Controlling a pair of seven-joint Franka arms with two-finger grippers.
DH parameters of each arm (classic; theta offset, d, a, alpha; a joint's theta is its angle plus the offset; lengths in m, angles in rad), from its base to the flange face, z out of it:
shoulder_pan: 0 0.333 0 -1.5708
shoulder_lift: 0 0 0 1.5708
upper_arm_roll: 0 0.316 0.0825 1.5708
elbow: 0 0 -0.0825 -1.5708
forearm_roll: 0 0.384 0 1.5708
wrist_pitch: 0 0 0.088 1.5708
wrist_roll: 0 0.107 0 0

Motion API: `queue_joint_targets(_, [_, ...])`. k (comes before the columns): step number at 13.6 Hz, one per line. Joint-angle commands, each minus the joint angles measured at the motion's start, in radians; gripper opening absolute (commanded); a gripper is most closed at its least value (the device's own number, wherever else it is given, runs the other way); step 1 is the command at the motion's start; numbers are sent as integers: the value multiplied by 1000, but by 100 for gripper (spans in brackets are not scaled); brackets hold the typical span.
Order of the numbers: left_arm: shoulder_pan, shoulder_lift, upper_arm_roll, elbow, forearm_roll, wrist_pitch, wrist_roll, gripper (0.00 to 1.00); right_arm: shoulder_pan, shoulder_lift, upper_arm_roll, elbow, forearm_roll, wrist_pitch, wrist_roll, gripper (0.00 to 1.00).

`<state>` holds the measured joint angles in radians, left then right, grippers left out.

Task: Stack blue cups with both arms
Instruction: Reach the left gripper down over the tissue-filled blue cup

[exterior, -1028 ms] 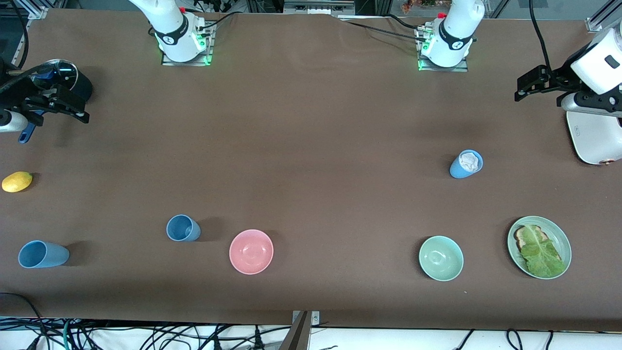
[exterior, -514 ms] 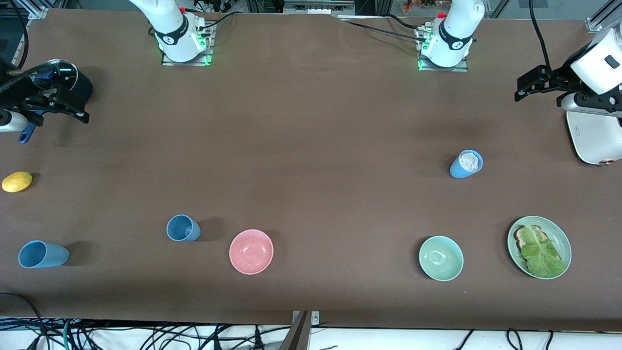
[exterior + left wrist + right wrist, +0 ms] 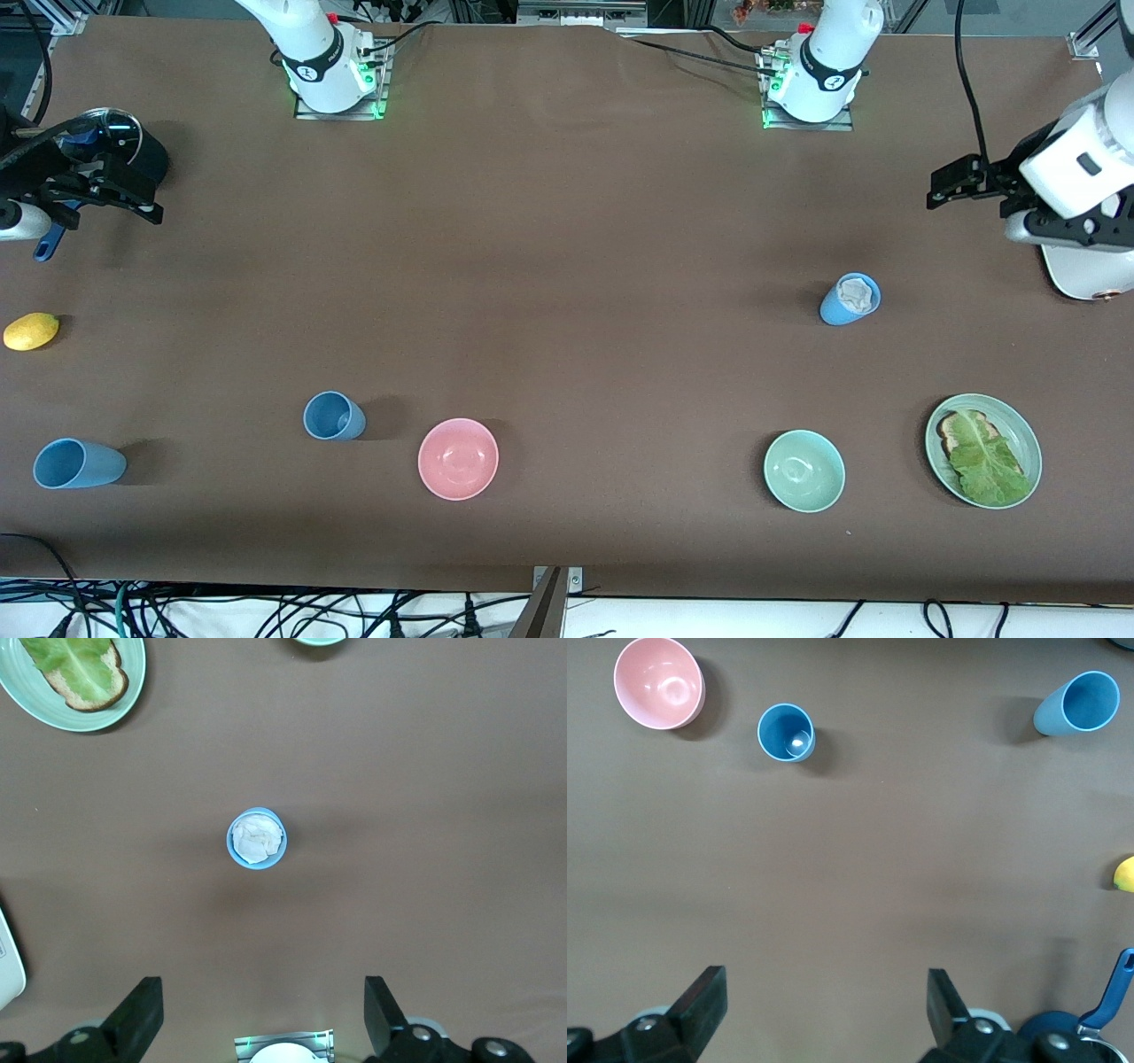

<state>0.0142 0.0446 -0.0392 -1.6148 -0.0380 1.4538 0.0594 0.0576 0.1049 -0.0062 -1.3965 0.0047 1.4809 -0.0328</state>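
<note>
Left gripper (image 3: 944,185) hangs high at the bench's three o'clock edge, fingers (image 3: 140,1014) spread wide, empty. Right gripper (image 3: 133,199) hangs at nine o'clock, fingers (image 3: 700,1001) likewise spread, empty.

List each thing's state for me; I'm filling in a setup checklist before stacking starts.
Blue cup beside pink bowl: upright, nothing stacked in it.
Blue cup toward left arm's end: upright, pale crumpled wad inside.
Sky-blue cup: upright.
Pink bowl: upright, empty.
Green bowl: upright, empty.
Plate: holds toast and lettuce.
Left gripper: open, holding nothing.
Right gripper: open, holding nothing.
</note>
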Motion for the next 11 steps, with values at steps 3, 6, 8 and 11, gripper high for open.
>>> queue_joint_targets(3, [-11, 139, -1, 76, 16, 3, -1, 100, -2, -10, 0, 5, 8, -17, -13, 100])
queue_joint_targets(6, [-40, 304, -5, 104, 18, 72, 8, 100, -2, -1, 0, 2, 5, -7, -15, 100])
queue_joint_targets(8, [-48, 310, -4, 102, 18, 74, 4, 100, -2, 7, -1, 2, 6, -2, -15, 100])
queue_joint_targets(11, [-36, 337, -4, 84, 16, 140, 2, 100, -2, 18, 0, 2, 5, -1, -13, 100])
